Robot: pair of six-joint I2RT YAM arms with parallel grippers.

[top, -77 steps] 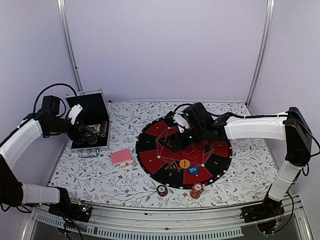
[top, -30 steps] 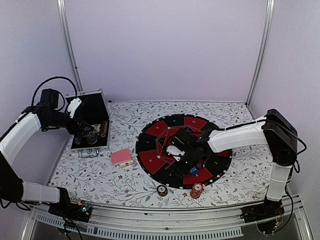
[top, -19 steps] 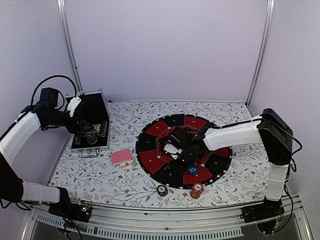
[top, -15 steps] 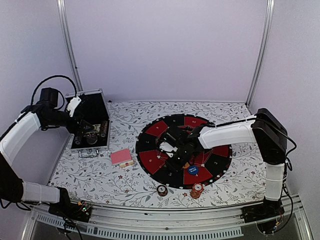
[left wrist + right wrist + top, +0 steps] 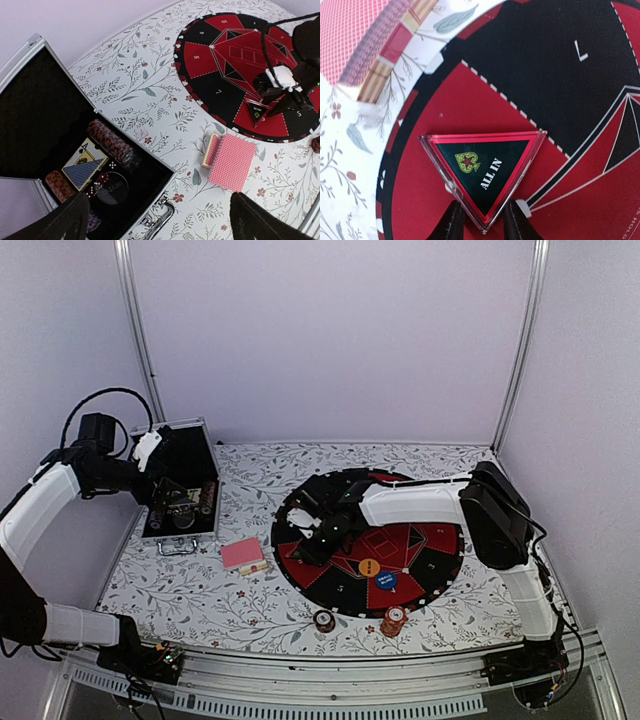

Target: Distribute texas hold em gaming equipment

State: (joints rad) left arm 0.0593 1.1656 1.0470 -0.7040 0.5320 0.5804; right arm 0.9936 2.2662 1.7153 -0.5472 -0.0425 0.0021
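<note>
chip stacks [image 5: 324,621] are sitting at the table's [image 5: 200,590] near edge. on the mat's [image 5: 430,565] left part the right jaws are pinching the all-in triangle's [image 5: 485,165] tip, near the card deck [image 5: 242,553]. farther back, the left jaws are hanging wide above the open case [image 5: 185,455].

I read "ALL IN" in white letters on the clear triangle marker [image 5: 482,172], next to a small green spade sign. The round mat [image 5: 210,65] has white numbers 6, 8 and 7 on its left side.
</note>
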